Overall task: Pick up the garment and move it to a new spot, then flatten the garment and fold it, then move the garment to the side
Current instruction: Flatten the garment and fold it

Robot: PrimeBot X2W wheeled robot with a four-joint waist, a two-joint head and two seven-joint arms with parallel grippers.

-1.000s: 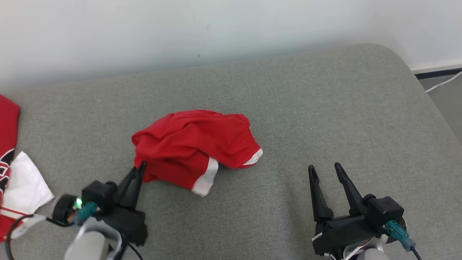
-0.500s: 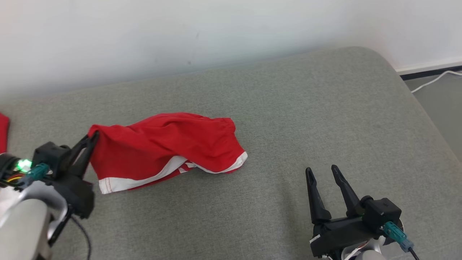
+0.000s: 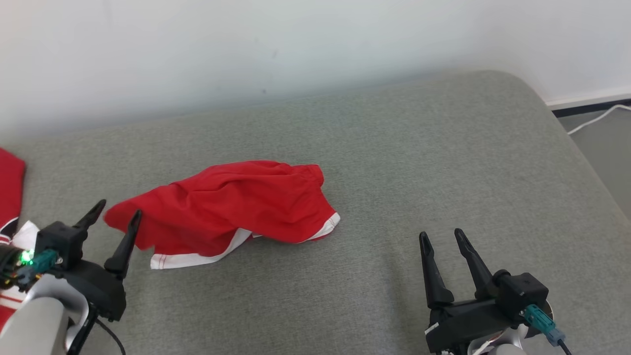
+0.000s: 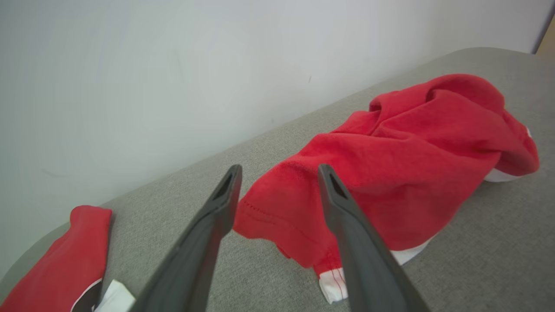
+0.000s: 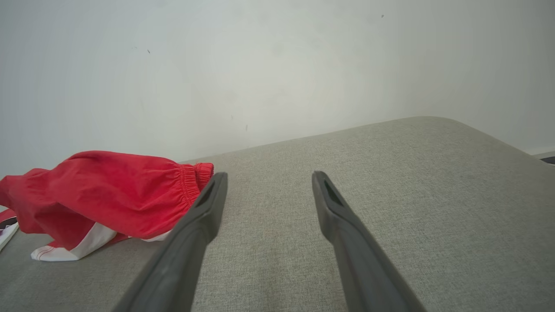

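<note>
The garment (image 3: 231,207) is a pair of red shorts with white trim, lying rumpled and stretched leftward on the grey cushion (image 3: 404,162). My left gripper (image 3: 118,209) stands open at the garment's left corner, which lies loose between and just past its fingertips, as the left wrist view shows around the garment (image 4: 390,156) and the left gripper (image 4: 279,171). At the lower right my right gripper (image 3: 440,234) is open with nothing in it, well to the right of the garment (image 5: 104,190); its own view shows the right gripper (image 5: 266,177) over bare cushion.
Another red and white piece of clothing (image 3: 12,197) lies at the cushion's left edge, also seen as the clothing (image 4: 56,268) in the left wrist view. A pale wall (image 3: 246,44) runs behind the cushion. At the far right the floor carries a white cable (image 3: 596,116).
My left gripper pulled the garment's corner out to the left, spreading the bundle, then opened and let it drop onto the cushion. The head camera shifted a little. The right gripper stayed put.
</note>
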